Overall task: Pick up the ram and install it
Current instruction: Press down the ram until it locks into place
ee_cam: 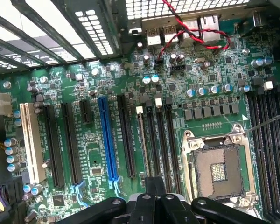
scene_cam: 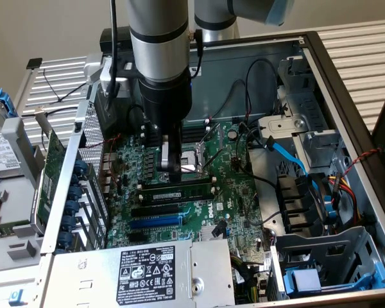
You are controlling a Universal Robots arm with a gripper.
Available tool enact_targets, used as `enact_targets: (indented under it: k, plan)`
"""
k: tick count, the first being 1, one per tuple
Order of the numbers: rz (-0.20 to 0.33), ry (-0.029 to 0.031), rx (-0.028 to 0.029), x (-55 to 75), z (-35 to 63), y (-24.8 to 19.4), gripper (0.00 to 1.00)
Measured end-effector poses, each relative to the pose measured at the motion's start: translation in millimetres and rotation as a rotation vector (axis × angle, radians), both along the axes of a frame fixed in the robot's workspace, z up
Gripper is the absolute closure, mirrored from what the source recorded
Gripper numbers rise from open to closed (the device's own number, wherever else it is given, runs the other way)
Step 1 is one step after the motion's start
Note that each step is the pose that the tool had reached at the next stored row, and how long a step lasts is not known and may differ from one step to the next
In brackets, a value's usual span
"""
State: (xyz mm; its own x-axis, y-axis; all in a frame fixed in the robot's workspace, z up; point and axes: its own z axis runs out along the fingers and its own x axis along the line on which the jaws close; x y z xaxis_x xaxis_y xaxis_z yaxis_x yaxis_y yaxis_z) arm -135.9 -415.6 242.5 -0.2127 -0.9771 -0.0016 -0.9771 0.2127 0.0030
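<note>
Ram (scene_cam: pixel 176 191) in motherboard (scene_cam: pixel 240 186) slot (case (scene_cam: pixel 346 128) interior); fingers (scene_cam: pixel 173 168) above

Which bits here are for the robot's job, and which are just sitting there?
For the job:
ram stick, in the row of long slots
gripper, close above it

Just sitting there:
blue cable
silver power box
chip socket
blue slot

Dell logo on the power supply's black label (scene_cam: pixel 155 273)
</note>
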Motion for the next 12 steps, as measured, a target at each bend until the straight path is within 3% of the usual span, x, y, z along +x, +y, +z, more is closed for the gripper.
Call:
enact_targets:
  k: [12]
  plan:
    - [-0.187,0.0,0.0,0.0,-0.3,0.0,0.9]
